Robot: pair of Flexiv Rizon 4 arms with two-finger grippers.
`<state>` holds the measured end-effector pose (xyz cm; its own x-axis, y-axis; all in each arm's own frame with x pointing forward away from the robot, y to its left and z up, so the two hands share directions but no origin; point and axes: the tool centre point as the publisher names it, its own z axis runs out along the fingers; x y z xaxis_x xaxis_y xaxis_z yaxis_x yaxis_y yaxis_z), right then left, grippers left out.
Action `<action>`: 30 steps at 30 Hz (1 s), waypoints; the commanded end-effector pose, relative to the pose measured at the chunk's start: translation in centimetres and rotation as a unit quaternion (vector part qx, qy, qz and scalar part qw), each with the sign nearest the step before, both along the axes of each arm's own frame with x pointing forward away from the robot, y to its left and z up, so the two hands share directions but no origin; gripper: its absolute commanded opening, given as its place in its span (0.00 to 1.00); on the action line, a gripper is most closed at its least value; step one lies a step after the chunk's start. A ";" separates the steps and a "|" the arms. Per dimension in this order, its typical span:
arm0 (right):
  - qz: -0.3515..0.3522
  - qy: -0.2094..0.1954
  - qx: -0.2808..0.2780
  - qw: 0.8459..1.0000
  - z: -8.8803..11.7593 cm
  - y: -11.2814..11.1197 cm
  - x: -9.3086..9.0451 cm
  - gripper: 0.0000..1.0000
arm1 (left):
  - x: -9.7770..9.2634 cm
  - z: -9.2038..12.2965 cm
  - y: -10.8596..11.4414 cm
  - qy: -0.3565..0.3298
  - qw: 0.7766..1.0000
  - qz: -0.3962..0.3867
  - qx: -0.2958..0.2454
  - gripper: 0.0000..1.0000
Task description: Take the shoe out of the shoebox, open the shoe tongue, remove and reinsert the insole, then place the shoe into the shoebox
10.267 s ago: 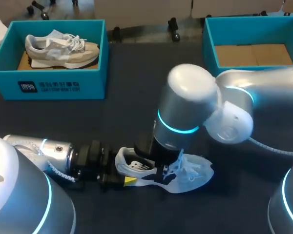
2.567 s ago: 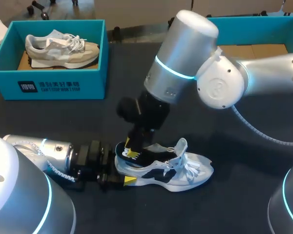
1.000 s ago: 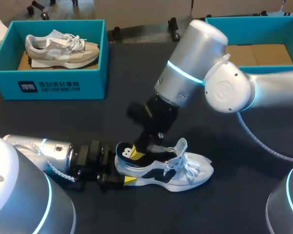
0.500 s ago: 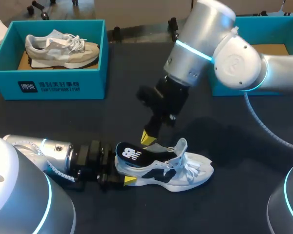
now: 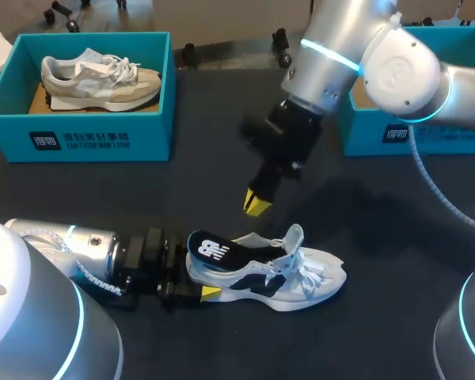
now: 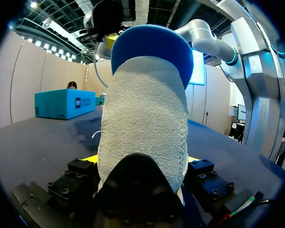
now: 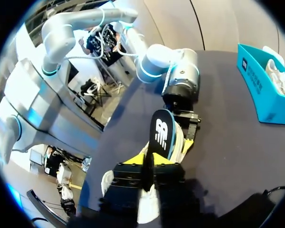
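Head view: my left gripper (image 5: 194, 277) clamped the shoe (image 5: 309, 283) by its heel; my right gripper (image 5: 257, 203) hung above the insole (image 5: 214, 252), fingers pinched together, empty.

Left fingers (image 6: 89, 159) mostly behind shoe heel (image 6: 142, 142)

Both arms are thick silver-grey tubes with rounded white joint caps, each joint ringed by a glowing cyan band. The left arm (image 5: 59, 241) narrows to a ribbed silver wrist and a black left gripper (image 6: 141, 164) studded with small screws (plain in its own wrist view). A grey cable (image 5: 435, 198) loops off the right arm (image 5: 364, 55), whose black right gripper (image 5: 257, 203) has yellow tips.
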<state>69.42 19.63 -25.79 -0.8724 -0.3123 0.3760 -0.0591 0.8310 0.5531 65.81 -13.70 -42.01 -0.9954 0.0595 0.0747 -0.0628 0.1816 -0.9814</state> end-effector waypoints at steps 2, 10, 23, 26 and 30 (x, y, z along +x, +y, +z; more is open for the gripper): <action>0.012 0.007 -0.004 1.000 1.2 -1.1 1.7 0.38 | 0.2 -0.4 0.1 0.000 1.000 0.001 0.001 0.00; 0.042 0.040 0.005 0.998 -0.4 -0.6 4.1 0.42 | 0.2 -0.4 0.1 0.000 1.000 0.001 0.001 0.00; 0.052 0.079 0.029 0.995 -4.4 1.3 3.8 0.41 | 0.2 -0.4 0.1 0.000 1.000 0.001 0.001 0.00; 0.050 0.085 0.035 0.995 -5.0 1.7 3.3 0.41 | 0.2 -0.4 0.1 0.000 1.000 0.001 0.001 0.00; 0.049 0.092 0.042 0.994 -5.8 2.4 2.9 0.41 | 0.2 -0.4 0.1 0.000 1.000 0.001 0.001 0.00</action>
<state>72.40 21.40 -30.69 -0.7612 -0.4239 0.4908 -0.0323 0.7806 0.6242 65.81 -13.70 -42.00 -0.9954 0.0596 0.0747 -0.0628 0.1814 -0.9814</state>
